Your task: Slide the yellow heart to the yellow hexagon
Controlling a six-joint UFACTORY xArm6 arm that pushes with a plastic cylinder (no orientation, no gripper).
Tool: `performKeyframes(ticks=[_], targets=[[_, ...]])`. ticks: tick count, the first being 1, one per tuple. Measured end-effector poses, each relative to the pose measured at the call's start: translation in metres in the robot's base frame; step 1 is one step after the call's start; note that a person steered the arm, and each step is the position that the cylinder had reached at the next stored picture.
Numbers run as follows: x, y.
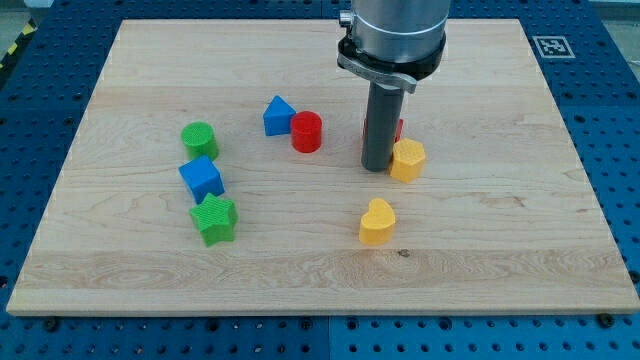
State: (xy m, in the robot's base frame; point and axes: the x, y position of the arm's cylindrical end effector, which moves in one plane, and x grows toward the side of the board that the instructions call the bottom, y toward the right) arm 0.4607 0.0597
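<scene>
The yellow heart [377, 222] lies on the wooden board [120, 270], right of centre and toward the view's bottom. The yellow hexagon [408, 160] sits above it, slightly to the right, a small gap apart. My tip [376, 167] is the lower end of the dark rod, resting just left of the yellow hexagon, touching or nearly touching it. The tip is above the yellow heart, apart from it. A red block [398, 130] is mostly hidden behind the rod.
A red cylinder [307, 132] and a blue triangular block [278, 116] stand left of the rod. A green cylinder [199, 139], a blue cube [202, 179] and a green star block [215, 219] form a column at the view's left.
</scene>
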Motion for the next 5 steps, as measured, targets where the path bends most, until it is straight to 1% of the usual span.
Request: performKeyframes(ticks=[1,3,4,5], targets=[[0.004,-0.005],[0.062,-0.059],[0.082,-0.048],[0.101,-0.014]])
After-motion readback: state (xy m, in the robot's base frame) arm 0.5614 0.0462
